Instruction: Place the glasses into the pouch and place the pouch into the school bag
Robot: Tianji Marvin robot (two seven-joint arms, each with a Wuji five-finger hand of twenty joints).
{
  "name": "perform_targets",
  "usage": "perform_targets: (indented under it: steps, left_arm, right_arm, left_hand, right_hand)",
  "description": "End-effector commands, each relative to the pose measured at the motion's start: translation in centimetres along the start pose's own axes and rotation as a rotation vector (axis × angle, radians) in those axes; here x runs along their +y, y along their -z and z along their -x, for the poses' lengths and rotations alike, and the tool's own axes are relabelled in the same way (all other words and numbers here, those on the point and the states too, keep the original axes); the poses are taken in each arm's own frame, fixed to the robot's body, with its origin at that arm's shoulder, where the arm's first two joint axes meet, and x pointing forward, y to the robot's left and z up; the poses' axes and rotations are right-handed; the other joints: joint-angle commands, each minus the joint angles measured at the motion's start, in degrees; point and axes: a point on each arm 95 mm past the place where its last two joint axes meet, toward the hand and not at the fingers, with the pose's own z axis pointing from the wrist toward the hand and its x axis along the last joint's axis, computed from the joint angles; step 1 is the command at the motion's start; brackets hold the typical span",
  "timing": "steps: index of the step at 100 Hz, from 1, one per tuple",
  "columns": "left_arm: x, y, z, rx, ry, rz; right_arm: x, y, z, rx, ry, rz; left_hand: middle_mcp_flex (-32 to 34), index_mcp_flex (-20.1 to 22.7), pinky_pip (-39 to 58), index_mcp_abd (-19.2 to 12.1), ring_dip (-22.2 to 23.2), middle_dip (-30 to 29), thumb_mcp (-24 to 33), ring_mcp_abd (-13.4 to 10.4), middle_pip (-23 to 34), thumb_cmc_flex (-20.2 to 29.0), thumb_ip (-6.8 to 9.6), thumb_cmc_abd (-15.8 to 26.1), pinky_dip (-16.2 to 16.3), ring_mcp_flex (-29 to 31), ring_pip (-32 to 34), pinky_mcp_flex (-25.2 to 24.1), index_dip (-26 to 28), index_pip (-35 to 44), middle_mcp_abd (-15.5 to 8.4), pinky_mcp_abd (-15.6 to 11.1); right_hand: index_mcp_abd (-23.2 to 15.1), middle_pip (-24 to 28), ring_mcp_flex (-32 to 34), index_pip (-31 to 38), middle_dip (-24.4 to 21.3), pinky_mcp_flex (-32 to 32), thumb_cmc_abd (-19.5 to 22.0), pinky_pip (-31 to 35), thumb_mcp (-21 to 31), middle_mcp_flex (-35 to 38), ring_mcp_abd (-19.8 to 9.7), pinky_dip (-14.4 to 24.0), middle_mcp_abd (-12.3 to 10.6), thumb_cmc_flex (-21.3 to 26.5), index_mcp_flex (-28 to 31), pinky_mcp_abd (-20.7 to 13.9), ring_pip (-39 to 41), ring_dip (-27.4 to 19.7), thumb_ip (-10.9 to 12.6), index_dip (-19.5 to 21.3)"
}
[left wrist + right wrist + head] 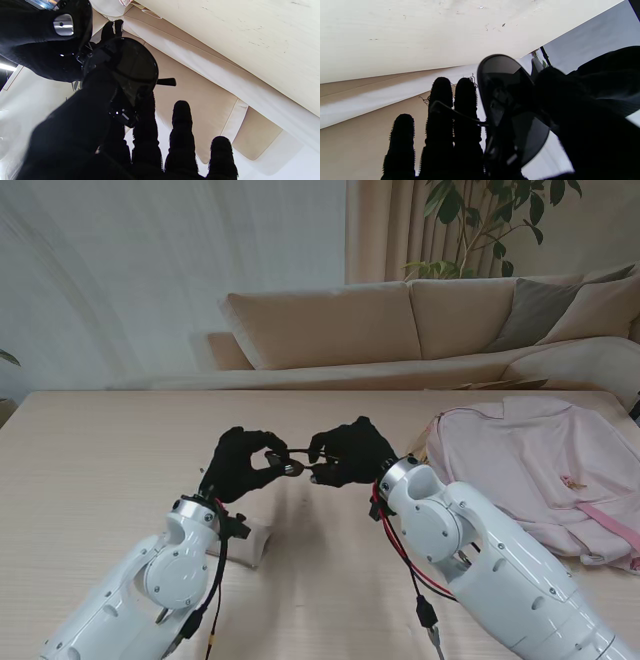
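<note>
From the stand view, your left hand [240,463] and right hand [350,452] both pinch the glasses [287,461] above the bench [90,470]; the school bag [540,470] lies right. Left wrist view: fingers [146,120] grip one dark lens. Right wrist view: glasses [510,105] pinched against fingers [466,100].

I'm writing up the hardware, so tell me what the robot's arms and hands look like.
Both arms are glossy white with rounded shells and grey joint rings. The left hand and right hand wear fuzzy black gloves. A black cable runs down the left arm; red and black cables hang from the right.
</note>
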Motion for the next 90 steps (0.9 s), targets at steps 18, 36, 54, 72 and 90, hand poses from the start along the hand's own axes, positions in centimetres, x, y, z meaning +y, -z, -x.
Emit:
perform_targets:
  steps: [18, 36, 54, 72, 90]
  left_arm:
    - [0.3, -0.5, -0.6, 0.030, -0.007, 0.018]
    - [0.4, -0.7, -0.7, 0.039, -0.011, 0.021]
    - [0.3, -0.7, -0.6, 0.031, -0.016, 0.011]
    - [0.1, -0.6, -0.5, 0.018, -0.021, 0.007]
    - [0.0, -0.4, -0.4, 0.008, -0.031, 0.010]
  right_arm:
    - [-0.7, -0.4, -0.9, -0.015, 0.004, -0.012]
    - [-0.8, -0.6, -1.1, -0.035, -0.004, 0.026]
    - [-0.8, -0.5, -0.9, -0.047, -0.017, 0.062]
    - [-0.8, -0.3, -0.4, -0.064, -0.018, 0.057]
    - [-1.1, -0.2, 0.1, -0.093, -0.025, 0.083]
  left_hand:
    - [2.40, 0.16, 2.53, 0.05, 1.49, 2.78, -0.98, -1.52, 1.12, 1.11, 2.72, 2.86, -0.73, 1.87, 1.80, -0.47, 0.54, 3.96, 0.17, 0.91]
    - [2.19, -0.26, 3.26, 0.02, 1.80, 3.89, -0.91, -1.89, 0.74, 1.03, 2.63, 3.02, -0.66, 1.82, 2.17, -0.87, 0.37, 4.07, 0.04, 0.71]
    - [0.20, -0.76, 3.80, -1.58, 2.19, 4.15, -2.19, -2.15, -0.08, 1.35, 3.29, 2.95, -0.79, 0.72, 2.35, -1.28, -0.39, 3.81, -0.38, 0.33]
    - [-10.41, -9.32, 4.78, -2.36, 2.36, -2.52, -6.01, -1.90, -1.02, 0.32, 4.69, 0.99, -0.10, -4.48, 1.10, -1.53, 1.77, 1.70, 0.54, -0.21]
    - [-17.26, -19.69, 6.11, 0.27, 2.55, -3.19, 5.40, -2.35, -0.74, -9.13, 6.21, 0.14, 1.35, -7.75, 0.74, -1.95, 6.16, -3.43, 0.08, -0.61]
  right_hand:
    - [-3.55, 2.37, 6.35, 6.68, 2.59, 1.38, -0.24, 6.60, -0.47, 5.64, 0.56, -1.17, 0.84, 1.38, 4.67, 1.20, 5.44, 2.01, -9.21, -4.02]
    - [-7.41, 6.74, 10.68, 16.97, 6.85, 4.92, 1.77, 10.69, 0.17, 10.71, 0.85, 1.03, 1.02, 6.62, 7.20, 1.60, 12.63, 3.95, -8.91, -4.72]
    - [-7.91, 10.02, 12.65, 18.35, 11.74, 6.23, -1.66, 13.39, 8.35, 13.55, 1.67, 3.19, 2.62, 7.38, 10.67, 1.20, 19.39, 5.49, -9.60, -0.51]
    - [-6.70, 12.94, 13.10, 18.50, 15.26, 6.07, -1.67, 14.70, 10.17, 13.77, 2.09, 4.12, 4.93, 8.32, 10.51, 0.53, 24.24, 7.67, -10.01, 2.64]
    - [-5.81, 13.79, 13.60, 18.78, 16.56, 6.70, -2.67, 16.08, 11.59, 14.50, 2.92, 4.91, 6.83, 9.75, 11.56, 0.57, 26.39, 8.85, -9.99, 4.54]
